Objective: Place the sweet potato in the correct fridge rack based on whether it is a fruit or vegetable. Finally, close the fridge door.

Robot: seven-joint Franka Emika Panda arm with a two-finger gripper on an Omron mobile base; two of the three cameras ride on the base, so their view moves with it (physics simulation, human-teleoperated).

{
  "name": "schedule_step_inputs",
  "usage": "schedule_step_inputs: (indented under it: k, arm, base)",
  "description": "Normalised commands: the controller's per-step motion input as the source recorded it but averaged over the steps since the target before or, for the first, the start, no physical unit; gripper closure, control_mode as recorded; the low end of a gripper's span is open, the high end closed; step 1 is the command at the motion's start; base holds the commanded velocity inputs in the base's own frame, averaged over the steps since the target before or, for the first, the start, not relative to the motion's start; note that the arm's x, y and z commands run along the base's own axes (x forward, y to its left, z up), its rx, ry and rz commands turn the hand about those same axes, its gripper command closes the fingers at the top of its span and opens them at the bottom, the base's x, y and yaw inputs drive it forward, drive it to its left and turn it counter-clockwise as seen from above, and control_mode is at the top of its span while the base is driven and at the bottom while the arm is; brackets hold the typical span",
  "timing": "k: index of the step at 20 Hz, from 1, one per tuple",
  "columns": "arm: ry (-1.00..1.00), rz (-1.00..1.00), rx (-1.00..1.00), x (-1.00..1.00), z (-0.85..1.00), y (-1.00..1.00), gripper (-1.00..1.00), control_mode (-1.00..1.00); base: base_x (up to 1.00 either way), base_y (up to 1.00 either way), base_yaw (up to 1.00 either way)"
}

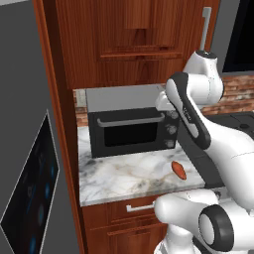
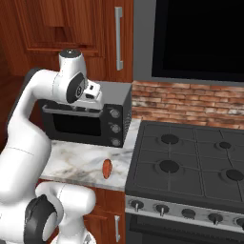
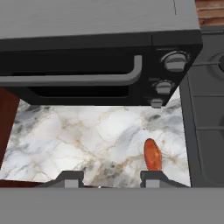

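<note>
- The small orange-red oblong sweet potato (image 1: 178, 170) lies loose on the white-and-grey marble counter (image 1: 119, 178), near its front edge, just beside the black gas stove (image 2: 190, 167) and well in front of the dark toaster oven with a grey bar handle (image 3: 87, 65).
- The two-finger gripper (image 3: 107, 178) hangs above the counter, looking down; its fingers stand spread apart with nothing between them, and the tuber sits just beyond the right fingertip (image 3: 153, 177) in the hand view.
- This looks like the approach before a pick: the hand is set high, probably so the camera takes in the whole counter, and needs to shift toward the stove side to centre the tuber.
- The tall grey fridge door with its black touch-display panel (image 1: 32, 188) stands at the left of the left base view; shelving and closing are not yet done.
</note>
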Motion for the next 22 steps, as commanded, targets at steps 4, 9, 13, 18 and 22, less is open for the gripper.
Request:
schedule_step_inputs:
  k: [4, 9, 13, 18, 22]
  arm:
    - [0.01, 0.0, 0.0, -0.2, -0.1, -0.03, -1.0, -1.0]
    - [0.06, 0.0, 0.0, -0.47, -0.26, -0.07, -1.0, -1.0]
    - [0.0, 0.0, -0.01, -0.31, -0.53, -0.17, -1.0, -1.0]
    - [0.02, 0.0, -0.01, -0.04, -0.69, -0.34, -1.0, -1.0]
    - [0.11, 0.0, -0.06, 0.0, -0.81, -0.41, -1.0, -1.0]
  base:
    - [0.0, 0.0, 0.0]
    - [0.0, 0.0, 0.0]
    - [0.0, 0.0, 0.0]
    - [0.0, 0.0, 0.0]
    - [0.0, 0.0, 0.0]
